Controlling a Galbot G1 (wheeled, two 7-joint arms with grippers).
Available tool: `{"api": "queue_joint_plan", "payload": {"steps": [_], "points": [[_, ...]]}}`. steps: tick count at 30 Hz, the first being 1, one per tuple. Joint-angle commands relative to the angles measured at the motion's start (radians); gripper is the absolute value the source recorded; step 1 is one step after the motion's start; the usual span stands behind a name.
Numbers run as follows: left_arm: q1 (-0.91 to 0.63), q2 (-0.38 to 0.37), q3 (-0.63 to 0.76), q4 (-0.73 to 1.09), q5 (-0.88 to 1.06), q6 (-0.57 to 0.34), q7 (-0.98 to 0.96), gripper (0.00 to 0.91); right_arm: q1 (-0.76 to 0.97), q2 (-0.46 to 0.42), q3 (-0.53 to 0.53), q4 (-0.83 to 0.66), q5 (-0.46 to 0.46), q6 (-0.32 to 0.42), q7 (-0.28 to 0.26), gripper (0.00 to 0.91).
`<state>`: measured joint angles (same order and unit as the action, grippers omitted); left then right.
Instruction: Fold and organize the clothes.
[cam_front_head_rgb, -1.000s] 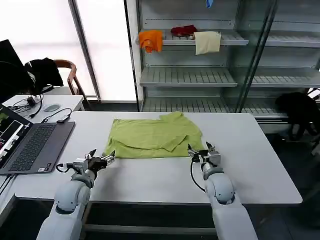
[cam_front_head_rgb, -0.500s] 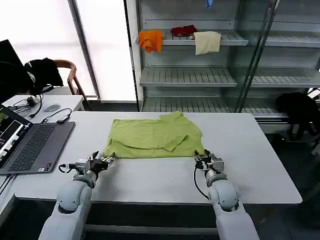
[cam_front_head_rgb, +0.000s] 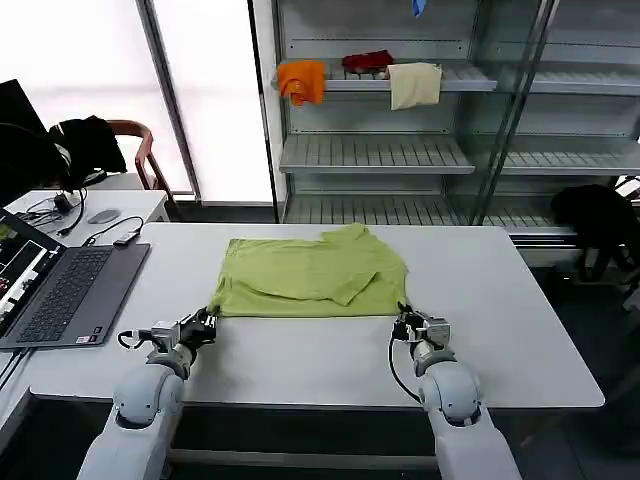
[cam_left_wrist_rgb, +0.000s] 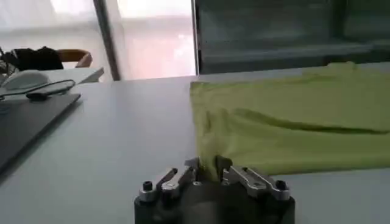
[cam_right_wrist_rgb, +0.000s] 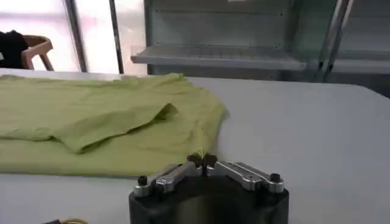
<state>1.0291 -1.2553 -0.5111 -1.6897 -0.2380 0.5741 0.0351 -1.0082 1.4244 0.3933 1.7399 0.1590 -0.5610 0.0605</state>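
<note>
The T-shirt lies flat on the white tabletop, partly folded, with one flap turned over its middle and its near hem facing the robot. The left tool sits low at the near left corner of the hem; in the left wrist view its fingers are pressed together on a pinch of the green cloth, which rises slightly from the surface at that corner. The right tool sits at the near right corner; in the right wrist view its tips meet on the very edge of the shirt, gripping a thin bit of hem. Both arms reach in from the near edge of the tabletop, well apart, one at each end of the hem. A laptop lies open at the left end of the tabletop. Behind stands a shelf carrying orange, red and cream cloths.
</note>
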Motion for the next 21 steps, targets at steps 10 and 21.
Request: {"api": "queue_joint_plan", "payload": {"steps": [10,21], "points": [[0.213,0.063,-0.092,-0.245,0.013,0.005,0.036,0.0,-0.199,-0.066,-0.01,0.291,0.04,-0.02,-0.006,0.0],[0.444,0.008,-0.2,-0.443,0.015,0.003,0.057,0.0,-0.36,-0.065,-0.029,0.455,-0.017,-0.022,-0.001,0.0]]}}
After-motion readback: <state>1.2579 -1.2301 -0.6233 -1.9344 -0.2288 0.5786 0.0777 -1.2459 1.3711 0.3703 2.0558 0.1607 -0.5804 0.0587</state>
